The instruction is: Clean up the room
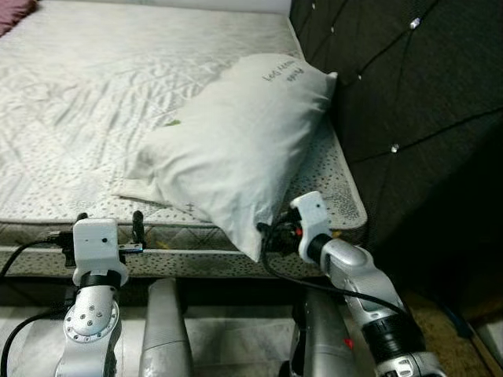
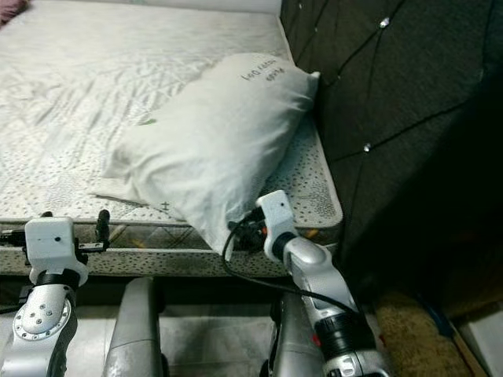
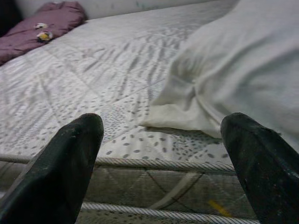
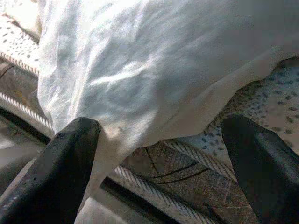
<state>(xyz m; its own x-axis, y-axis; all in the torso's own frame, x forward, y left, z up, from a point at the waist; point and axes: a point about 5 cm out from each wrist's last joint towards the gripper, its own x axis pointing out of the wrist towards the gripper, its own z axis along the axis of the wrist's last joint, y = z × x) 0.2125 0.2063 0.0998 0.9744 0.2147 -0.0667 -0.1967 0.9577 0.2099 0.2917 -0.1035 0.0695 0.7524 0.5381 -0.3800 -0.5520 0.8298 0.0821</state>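
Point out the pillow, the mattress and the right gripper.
pillow (image 1: 236, 141), left eye view, middle of its white cover.
mattress (image 1: 94, 94), left eye view, bare quilted top.
right gripper (image 4: 161, 154), right wrist view, midway between its fingertips, jaws open at the pillow's overhanging corner.

Silver arms w/ white wrist blocks, black cables, long black fingers (image 3: 60, 172)

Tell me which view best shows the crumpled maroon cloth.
The left wrist view: the crumpled maroon cloth lies at the mattress's far corner. The eye views catch just a sliver at the frame's edge.
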